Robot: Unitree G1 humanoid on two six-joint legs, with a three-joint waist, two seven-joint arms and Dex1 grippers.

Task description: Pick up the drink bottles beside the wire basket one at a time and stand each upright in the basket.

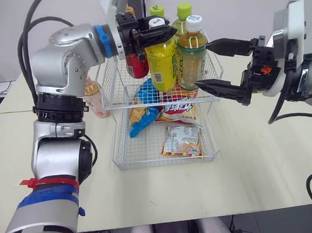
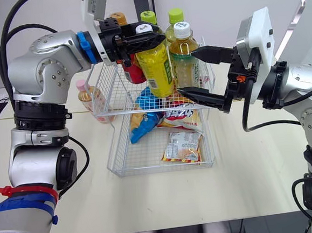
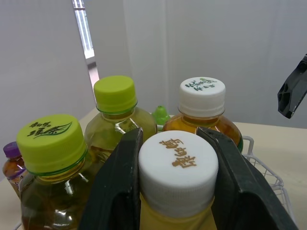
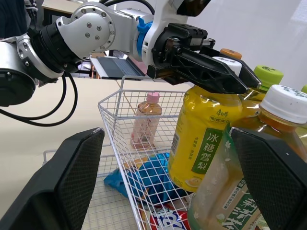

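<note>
On your tabletop sits the wire basket, with snack bags in its front part. Your left tool is pinching the white cap of the yellow bottle, holding it upright at the back of the basket, and your right tool is wide open, its tips by the white-capped tea bottle there. A little pink-capped bottle stands just outside the basket's left wall.

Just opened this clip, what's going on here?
The left gripper holds a yellow bottle by its cap in the far section of the basket, among other upright bottles. The right gripper is open beside a tea bottle there. A pink-capped bottle stands outside the basket on the table.
</note>
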